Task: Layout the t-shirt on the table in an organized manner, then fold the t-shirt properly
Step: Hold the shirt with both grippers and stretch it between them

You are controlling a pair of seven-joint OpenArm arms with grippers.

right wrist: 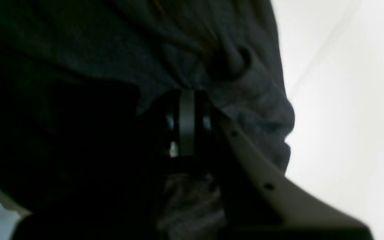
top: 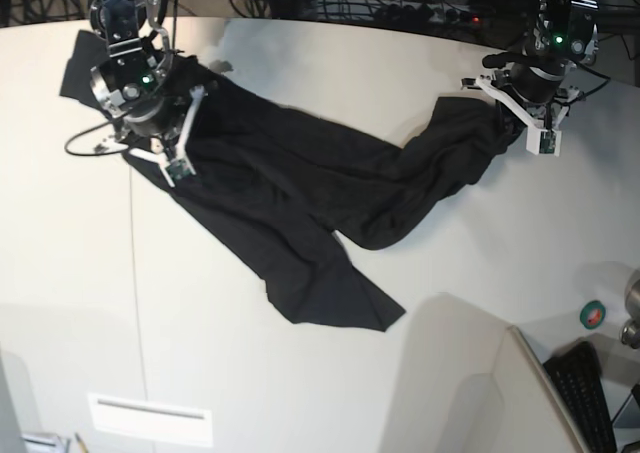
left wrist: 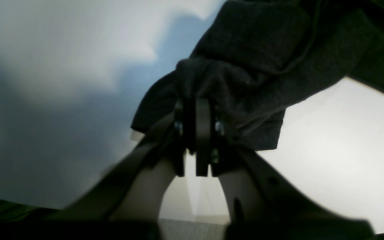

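Note:
The black t-shirt (top: pixel 290 203) lies stretched in a crumpled diagonal band across the off-white table (top: pixel 330 63), only plain black cloth showing. At the table's far right, my left gripper (top: pixel 503 121) is shut on a bunched end of the t-shirt (left wrist: pixel 245 66); in the left wrist view the fingers (left wrist: pixel 202 113) pinch a fold of cloth. At the far left my right gripper (top: pixel 160 128) is shut on the other end. In the right wrist view its fingers (right wrist: pixel 187 110) are closed, with gathered dark cloth (right wrist: pixel 192 50) right above them.
A small white vent panel (top: pixel 150 418) sits at the front left. A green roll (top: pixel 592 315) and a keyboard (top: pixel 590 393) are off the table's front right. Cables run along the back edge. A thin seam line (top: pixel 135 273) crosses the table on the left.

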